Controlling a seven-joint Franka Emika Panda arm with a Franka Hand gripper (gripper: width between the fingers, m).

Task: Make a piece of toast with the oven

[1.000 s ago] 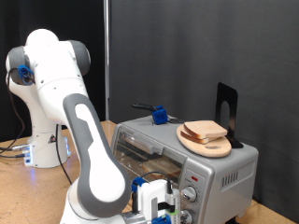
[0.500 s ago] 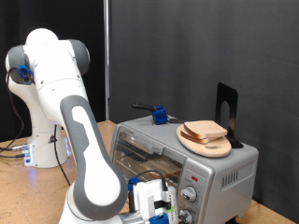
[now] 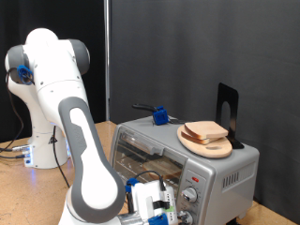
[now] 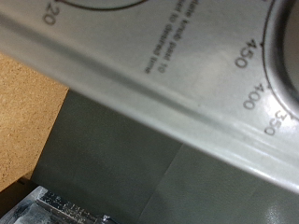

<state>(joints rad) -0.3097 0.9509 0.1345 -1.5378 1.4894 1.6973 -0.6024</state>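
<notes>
The silver oven [image 3: 225, 176] stands at the exterior view's lower right, glass door [image 3: 145, 150] shut. Two slices of toast [image 3: 206, 130] lie stacked on a round wooden board [image 3: 208, 144] on top of the oven. My gripper [image 3: 161, 204] is low in front of the oven, right by its knobs [image 3: 192, 195]. The arm hides the fingertips. The wrist view's upper half is filled by the oven's grey control panel [image 4: 168, 75], very close, with dial numbers 450, 400 and 350 at one edge. No fingers show there.
A blue-handled tool [image 3: 160, 116] and a black upright stand [image 3: 228, 108] sit on the oven's top. The robot's white base [image 3: 42, 150] stands on the wooden table [image 3: 28, 192] at the exterior view's left. A black curtain hangs behind.
The hand has turned slightly, staying by the knobs. The toast and oven have not moved.
</notes>
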